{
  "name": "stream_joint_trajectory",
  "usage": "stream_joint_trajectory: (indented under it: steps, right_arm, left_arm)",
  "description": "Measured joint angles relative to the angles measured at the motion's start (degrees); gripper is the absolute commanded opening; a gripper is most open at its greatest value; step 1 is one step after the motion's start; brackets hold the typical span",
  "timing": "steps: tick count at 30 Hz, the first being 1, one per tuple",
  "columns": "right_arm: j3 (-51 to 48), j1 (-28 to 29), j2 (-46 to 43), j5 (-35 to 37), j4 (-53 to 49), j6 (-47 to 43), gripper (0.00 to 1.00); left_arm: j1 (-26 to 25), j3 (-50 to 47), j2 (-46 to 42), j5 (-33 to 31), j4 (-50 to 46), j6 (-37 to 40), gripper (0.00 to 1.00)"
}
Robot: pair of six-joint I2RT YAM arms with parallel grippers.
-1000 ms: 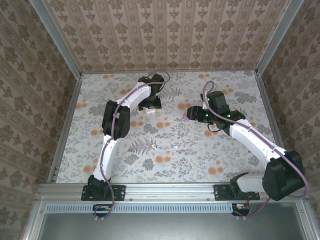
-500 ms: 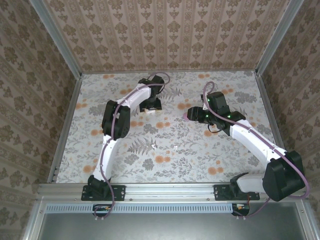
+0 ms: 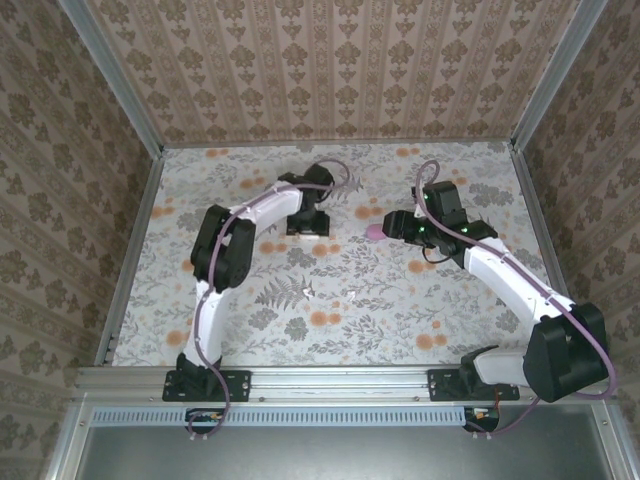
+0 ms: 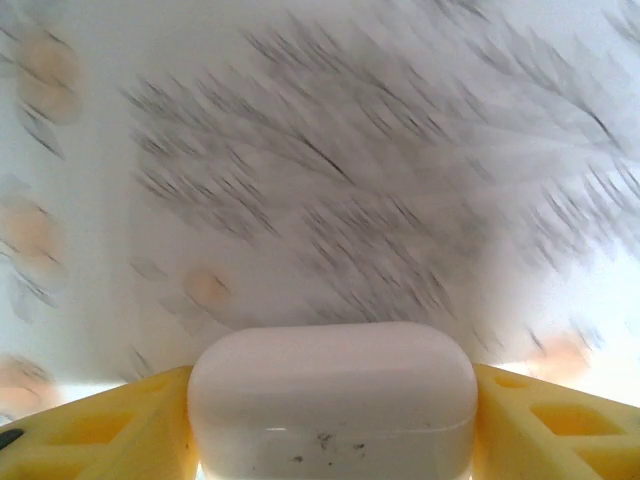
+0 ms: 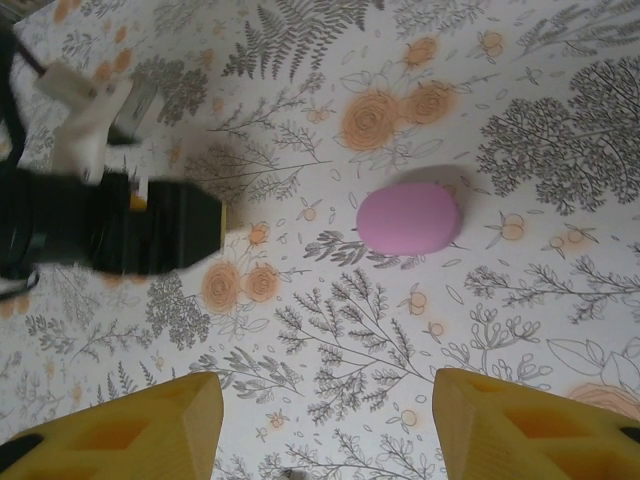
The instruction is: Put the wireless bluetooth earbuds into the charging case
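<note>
— What is nearest the left claw (image 4: 332, 428)?
— A white rounded plastic charging case (image 4: 332, 385). The claw pinches it between its yellow fingers (image 4: 105, 435), and the case touches both of them. Past the case the flower-printed counter (image 4: 330, 180) is blurred.
— And the right claw (image 5: 330, 432)?
— It is spread wide, with nothing between its fingers but bare counter. Ahead of it, a little to the right in its wrist view, lies a pink oval plastic charging case (image 5: 409, 218), flat on the counter and apart from both fingers.
— And farther out?
— Ahead and to the left in that view is the black end of the left arm (image 5: 110, 225). From above, the pink case lies between the two claws, just beside the right one.
</note>
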Motion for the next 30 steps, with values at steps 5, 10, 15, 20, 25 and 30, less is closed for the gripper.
stream_joint_trajectory:
  steps: [5,10,15,20,25,30]
  right_arm:
    - [-0.02,-2.54,0.46,-5.53,0.04,1.51,0.59]
    - [-0.02,-3.54,2.71,-12.87,0.61,3.67,0.58]
    - [-0.02,-3.58,3.48,-19.82,3.02,5.79,0.58]
    - [0.0,-3.58,3.32,-24.02,5.38,7.19,0.55]
    - [-0.02,-3.56,1.88,-27.06,8.55,7.96,0.54]
    - [-0.02,-3.41,0.35,-28.02,9.33,7.78,0.53]
  left_arm:
    - [-5.99,-19.47,-15.69,1.62,14.78,7.08,0.65]
    - [-8.57,-31.01,-26.38,1.46,31.08,15.45,0.65]
    - [-11.34,-39.82,-32.92,1.22,45.7,26.08,0.67]
    - [-14.69,-43.43,-37.11,1.9,54.21,34.91,0.67]
    - [-14.86,-44.17,-40.17,2.6,60.24,39.67,0.68]
    - [-15.15,-44.24,-40.94,2.71,61.99,41.46,0.68]
